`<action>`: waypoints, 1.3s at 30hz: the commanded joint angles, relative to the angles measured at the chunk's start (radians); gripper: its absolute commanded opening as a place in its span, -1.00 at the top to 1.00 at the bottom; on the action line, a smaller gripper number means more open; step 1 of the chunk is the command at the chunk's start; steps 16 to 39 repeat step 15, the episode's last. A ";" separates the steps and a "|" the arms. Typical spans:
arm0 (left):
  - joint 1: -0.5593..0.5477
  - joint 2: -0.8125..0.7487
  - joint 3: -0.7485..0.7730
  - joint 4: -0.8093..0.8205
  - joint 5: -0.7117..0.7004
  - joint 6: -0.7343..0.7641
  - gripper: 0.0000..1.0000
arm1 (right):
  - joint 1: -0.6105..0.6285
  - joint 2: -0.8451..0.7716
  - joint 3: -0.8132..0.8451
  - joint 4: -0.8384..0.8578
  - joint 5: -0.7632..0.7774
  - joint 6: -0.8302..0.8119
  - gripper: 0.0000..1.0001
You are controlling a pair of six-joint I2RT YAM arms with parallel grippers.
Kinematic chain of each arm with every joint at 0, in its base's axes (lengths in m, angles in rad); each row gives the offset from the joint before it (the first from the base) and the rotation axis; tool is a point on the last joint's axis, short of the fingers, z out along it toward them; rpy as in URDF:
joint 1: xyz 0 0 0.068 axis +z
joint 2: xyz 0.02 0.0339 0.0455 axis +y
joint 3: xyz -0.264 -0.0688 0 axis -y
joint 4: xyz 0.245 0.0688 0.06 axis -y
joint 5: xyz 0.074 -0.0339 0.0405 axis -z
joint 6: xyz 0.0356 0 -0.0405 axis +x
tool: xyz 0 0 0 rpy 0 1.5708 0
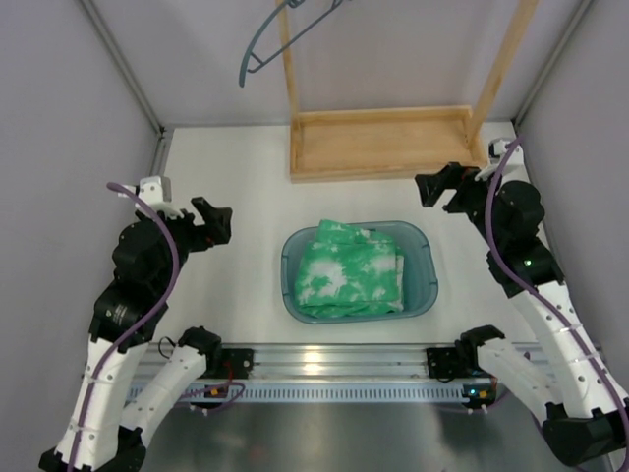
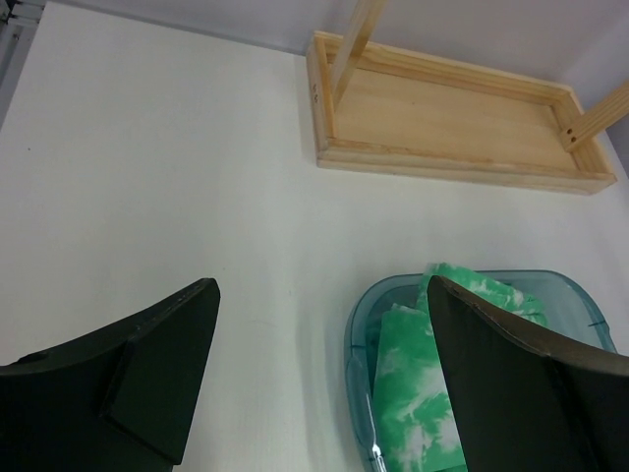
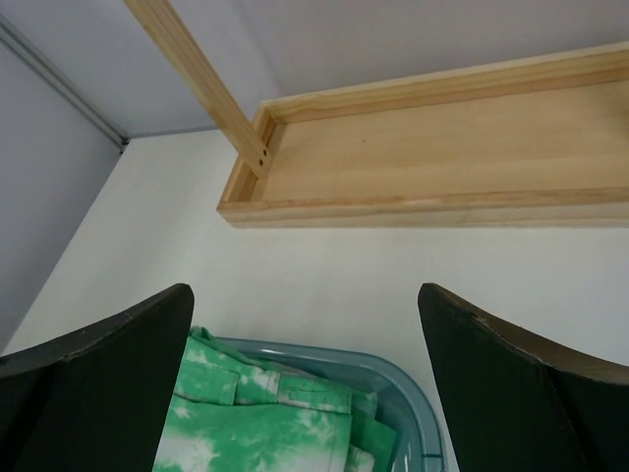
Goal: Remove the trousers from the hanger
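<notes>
Although the hanger showed at the far top of the overhead view, the trousers were not on it. They lay folded into a rough rectangle inside the teal basin, green cloth with white blotches. They covered most of the basin floor and sat closer to its left wall, with a strip of bare basin open on the right. Layered fold edges showed from the right wrist view.

Basin sat on the white desk, roughly centred between the two arms.

Hanger: thin, grey-blue, bare. Its curved end pointed lower left in the overhead view, and its upper part was cut off by the frame edge. It crossed in front of the left upright of the wooden rack. What it hung from could not be made out.

Rack: light wood, with a shallow tray-like base resting on the desk beyond the basin and apart from it. One upright rose from each end.

Left claw: jaws spread wide with nothing between them, held over bare desk to the left of the basin and apart from it. Its wrist view caught the basin's left rim and the cloth beside the right finger.

Right claw: likewise released and empty, held near the right end of the rack base, beyond the basin's far right corner. Neither claw touched cloth, basin or hanger.
</notes>
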 commanded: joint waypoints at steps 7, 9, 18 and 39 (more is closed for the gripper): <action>0.005 0.025 0.009 0.025 0.028 -0.016 -0.86 | -0.012 -0.046 0.025 -0.006 0.016 0.008 -0.99; 0.003 0.034 0.023 0.022 0.034 -0.008 -0.88 | -0.012 -0.051 0.023 -0.006 0.020 0.009 -0.99; 0.003 0.071 0.051 0.000 0.038 0.009 -0.93 | -0.012 -0.052 0.029 -0.012 0.020 -0.006 -0.99; 0.003 0.071 0.051 0.000 0.038 0.009 -0.93 | -0.012 -0.052 0.029 -0.012 0.020 -0.006 -0.99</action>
